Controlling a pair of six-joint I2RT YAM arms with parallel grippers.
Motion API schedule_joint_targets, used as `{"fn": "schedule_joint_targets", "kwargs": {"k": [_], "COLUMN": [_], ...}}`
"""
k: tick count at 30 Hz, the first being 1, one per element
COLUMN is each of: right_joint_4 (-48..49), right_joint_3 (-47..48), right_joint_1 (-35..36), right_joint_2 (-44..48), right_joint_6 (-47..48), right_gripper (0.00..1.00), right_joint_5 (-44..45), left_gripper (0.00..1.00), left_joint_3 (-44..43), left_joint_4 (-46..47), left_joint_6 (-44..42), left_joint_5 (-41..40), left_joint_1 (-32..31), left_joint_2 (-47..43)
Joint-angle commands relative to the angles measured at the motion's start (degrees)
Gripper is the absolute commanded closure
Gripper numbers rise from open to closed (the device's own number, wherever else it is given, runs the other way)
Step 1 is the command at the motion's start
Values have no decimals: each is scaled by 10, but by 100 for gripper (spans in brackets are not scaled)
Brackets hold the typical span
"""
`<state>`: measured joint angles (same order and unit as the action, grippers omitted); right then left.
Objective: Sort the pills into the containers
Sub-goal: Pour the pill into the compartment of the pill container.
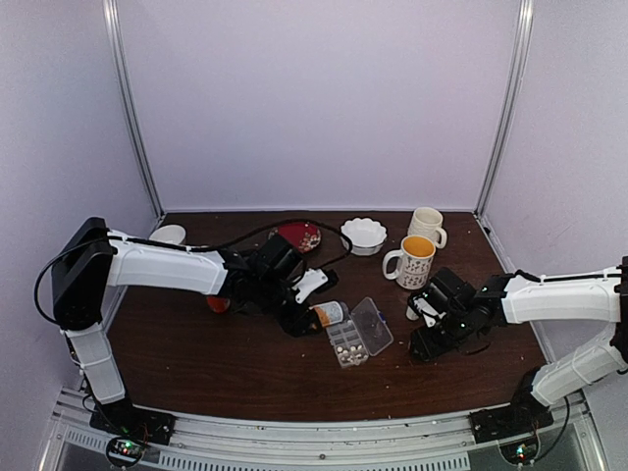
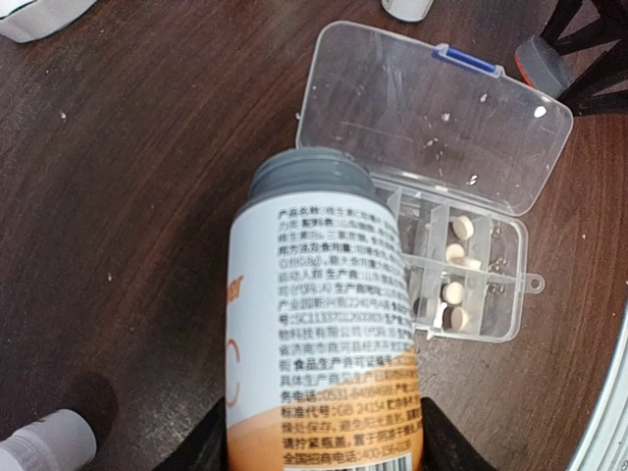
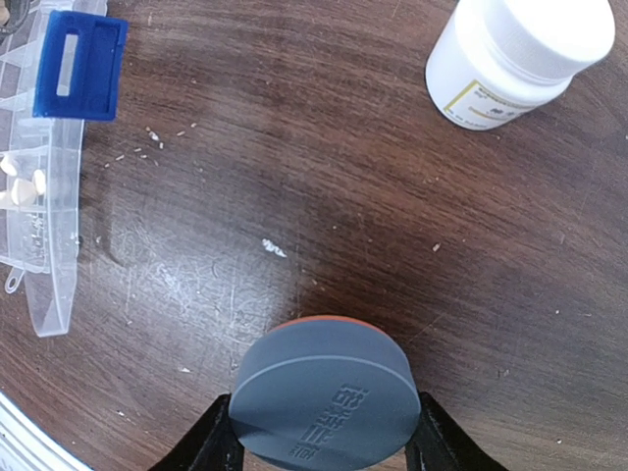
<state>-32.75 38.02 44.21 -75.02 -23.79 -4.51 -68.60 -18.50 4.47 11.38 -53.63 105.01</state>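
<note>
Pills: lying in the box compartments, centre right of the left wrist view, with the clear lid thrown open above them.

Left claw, bottom edge of that view: clamped at middling width round the bottle, grey neck aimed up-frame and overlapping the box's near corner. The mouth is open. Centre of the overhead view: bottle tilted low, right beside the box.

Further right, right claw, bottom of its own view: closed on the grey cap above the table, well apart from the white bottle at upper right.

Likely trouble: a neck seemingly wider than one compartment. Tip too steeply and expect a rush of pills across the dividers or onto the wood, free to roll away. Also possible: bumping the light box with the neck and jolting sorted pills out of place, or knocking the lid shut.
</note>
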Motion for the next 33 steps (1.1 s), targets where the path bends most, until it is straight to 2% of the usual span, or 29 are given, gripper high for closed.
{"fn": "schedule_joint_targets", "kwargs": {"k": [1,3,6,10,14,17,21,24,27,31,33], "right_joint_4": [10,10,6,10,7,10,0,2,1,7,1], "right_joint_3": [-6,-5,-1,-4,0,-3,5,1,5,2,7], "right_joint_1": [-4,-4,-5,-4,-4,-4,-4,-4,-4,-4,-4], "right_joint_2": [3,1,-2,0,-4,0,-4,-1,-6,-5,-10], "right_joint_6": [-3,-2,0,0,1,1,4,4,5,4,5], "right_gripper": [98,98,98,98,98,98,98,98,99,99,98], "right_joint_5": [-6,-6,-7,-7,-12,-9,-9,-5,-9,-11,-11], "left_gripper": [100,100,100,100,100,100,100,100,100,100,100], "left_joint_3": [-8,7,-26,15,-22,6,-32,3,-35,0,-37], "left_joint_4": [24,45,-5,52,6,48,-9,37,-20,34,-16], "left_joint_6": [-5,-2,-6,2,-1,3,-4,-5,-4,-2,-6], "left_joint_5": [4,-4,6,-6,6,-5,8,-9,-1,-4,0], "left_joint_1": [-1,-1,-2,-1,-2,-1,-3,-2,-2,-2,-1], "left_joint_2": [-10,-1,11,-14,-5,-17,-2,-16,8,-5,9]}}
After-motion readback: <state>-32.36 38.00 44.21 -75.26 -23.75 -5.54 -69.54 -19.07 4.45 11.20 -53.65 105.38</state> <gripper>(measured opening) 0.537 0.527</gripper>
